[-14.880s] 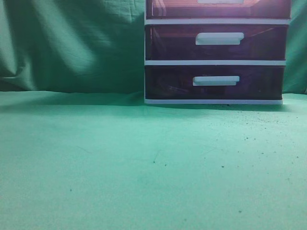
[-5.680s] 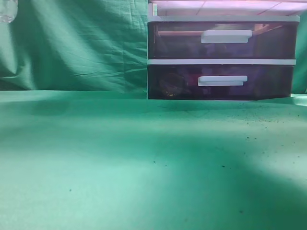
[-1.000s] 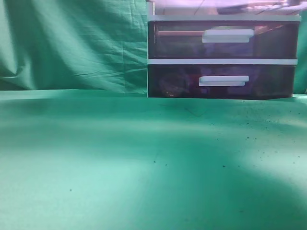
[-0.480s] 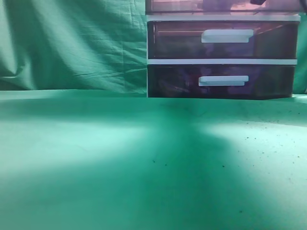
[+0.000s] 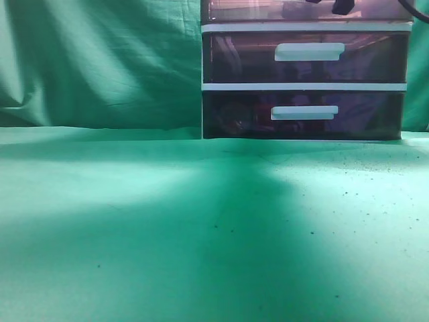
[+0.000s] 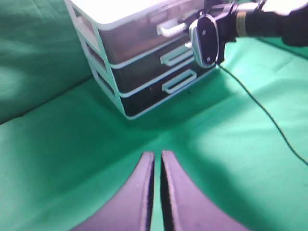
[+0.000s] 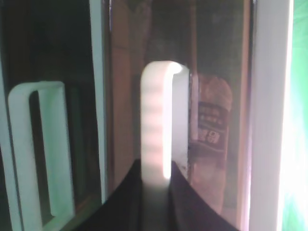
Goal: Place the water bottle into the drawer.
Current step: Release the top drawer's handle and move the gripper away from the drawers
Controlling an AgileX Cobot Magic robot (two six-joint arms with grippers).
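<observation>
The drawer (image 5: 268, 9) is the topmost of the white-framed unit, its dark translucent front just in view at the exterior view's top edge. In the right wrist view my right gripper (image 7: 156, 163) is shut on its white bar handle (image 7: 156, 110). Behind the translucent front (image 7: 130, 72) shows a pale shape with a printed label (image 7: 209, 130), which looks like the water bottle lying inside. A black finger (image 5: 340, 8) of that gripper shows in the exterior view. My left gripper (image 6: 157, 156) is shut and empty, high above the green cloth, well back from the unit (image 6: 110, 17).
Two like drawers (image 5: 305, 57) (image 5: 301, 114) sit below, both shut. My right arm (image 6: 255, 24) reaches in from the right at the top drawer. A black cable (image 6: 260, 110) trails over the green cloth (image 5: 134, 221). A green curtain (image 5: 100, 60) hangs behind.
The top drawer, pulled out one second ago with its pale underside showing, has slid back in. Its dark front shows again, and the unit has shifted slightly left.
</observation>
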